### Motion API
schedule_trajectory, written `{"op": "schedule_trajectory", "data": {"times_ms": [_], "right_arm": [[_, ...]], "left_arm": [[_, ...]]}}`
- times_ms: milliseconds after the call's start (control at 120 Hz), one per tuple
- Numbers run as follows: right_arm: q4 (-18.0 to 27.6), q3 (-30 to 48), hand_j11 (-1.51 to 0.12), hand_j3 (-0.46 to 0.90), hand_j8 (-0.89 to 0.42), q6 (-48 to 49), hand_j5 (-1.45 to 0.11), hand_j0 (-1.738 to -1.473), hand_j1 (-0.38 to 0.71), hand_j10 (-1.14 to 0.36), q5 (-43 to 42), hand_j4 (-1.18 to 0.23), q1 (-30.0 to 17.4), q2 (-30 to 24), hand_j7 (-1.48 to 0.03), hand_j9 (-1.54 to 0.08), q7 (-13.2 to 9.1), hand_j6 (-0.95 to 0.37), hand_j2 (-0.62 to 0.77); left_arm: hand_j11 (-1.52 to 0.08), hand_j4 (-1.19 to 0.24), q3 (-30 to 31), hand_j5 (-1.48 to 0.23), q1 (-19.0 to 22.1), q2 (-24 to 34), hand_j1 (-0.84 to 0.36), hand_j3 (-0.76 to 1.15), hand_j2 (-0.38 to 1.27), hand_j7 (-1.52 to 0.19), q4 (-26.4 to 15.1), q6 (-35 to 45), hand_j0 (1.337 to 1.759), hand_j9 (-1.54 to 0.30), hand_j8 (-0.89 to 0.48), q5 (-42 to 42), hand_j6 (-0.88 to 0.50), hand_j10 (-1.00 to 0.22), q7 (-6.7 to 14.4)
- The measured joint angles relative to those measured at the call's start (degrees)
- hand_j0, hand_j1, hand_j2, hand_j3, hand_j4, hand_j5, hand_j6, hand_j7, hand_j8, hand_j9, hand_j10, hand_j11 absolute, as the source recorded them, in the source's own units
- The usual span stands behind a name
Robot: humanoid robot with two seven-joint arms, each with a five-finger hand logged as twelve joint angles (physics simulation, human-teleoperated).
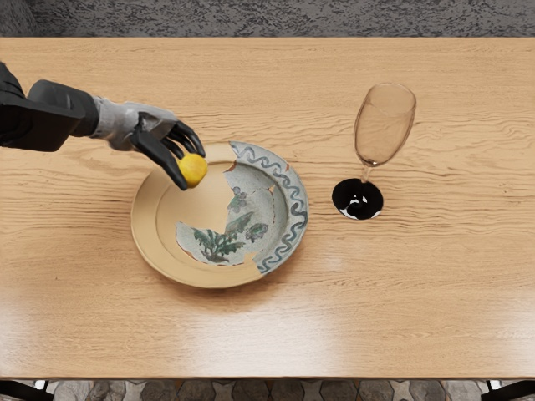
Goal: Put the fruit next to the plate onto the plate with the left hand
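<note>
Left hand (167, 142) enters from left edge, dark fingers curled around small yellow fruit (193, 169); fruit gripped over upper-left rim of plate (155, 230); whether fruit touches plate cannot be told; plate tan with blue wave border and leaf motif, on wooden table (418, 292); wine glass (380, 134) with dark base to right of plate, well apart.

Surface finishes: light-brown wooden table (401, 292) — visible grain, soft sheen; round tan ceramic-looking plate (155, 225) — matt; tall clear wine glass (384, 125), smooth, glossy black foot.
</note>
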Motion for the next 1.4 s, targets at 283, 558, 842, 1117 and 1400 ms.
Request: {"op": "schedule_trajectory", "data": {"times_ms": [283,558,842,1117,1400], "right_arm": [[0.0,0.0,-0.02,0.00,-0.01,0.0,-0.02,-1.658,-0.33,-0.01,0.0,-0.01,0.0,0.0,-0.02,-0.02,0.0,-0.01,0.00],[0.0,0.0,-0.02,0.00,-0.01,0.0,-0.02,-1.658,-0.33,-0.01,0.0,-0.01,0.0,0.0,-0.02,-0.02,0.0,-0.01,0.00],[0.0,0.0,-0.02,0.00,-0.01,0.0,-0.02,-1.658,-0.33,-0.01,0.0,-0.01,0.0,0.0,-0.02,-0.02,0.0,-0.01,0.00],[-0.2,0.0,-0.02,0.00,-0.01,0.0,-0.02,-1.658,-0.33,-0.01,0.1,-0.01,0.0,0.0,-0.02,-0.02,0.0,-0.01,0.00],[-0.3,0.0,-0.02,0.00,-0.01,0.0,-0.02,-1.658,-0.33,-0.01,0.1,-0.01,0.0,0.0,-0.02,-0.02,0.0,-0.01,0.00]], "left_arm": [[-0.88,-0.67,0.4,-0.91,3.9,-3.4,-0.38,0.00,0.60,-0.88,0.0,-0.7,1.658,-0.88,-0.50,0.0,-0.45,-0.68,0.0],[-0.33,-0.25,-1.8,-0.34,3.1,-3.5,0.07,0.00,0.18,-0.33,0.0,-5.9,1.658,-0.33,-0.20,-0.2,-0.19,-0.25,0.0],[-0.09,-0.07,-10.5,-0.09,5.4,-0.1,0.27,0.00,0.05,-0.09,2.2,-7.4,1.658,-0.09,-0.06,-16.3,-0.05,-0.07,0.0],[-0.03,-0.02,-12.7,-0.03,12.0,9.9,0.32,0.00,0.01,-0.03,2.9,-7.5,1.658,-0.03,-0.02,-31.0,-0.02,-0.02,0.0],[-0.01,-0.01,-13.2,-0.01,15.9,17.4,0.34,0.00,0.00,-0.01,3.0,-7.5,1.658,-0.01,-0.01,-35.7,-0.01,-0.01,0.0]]}}
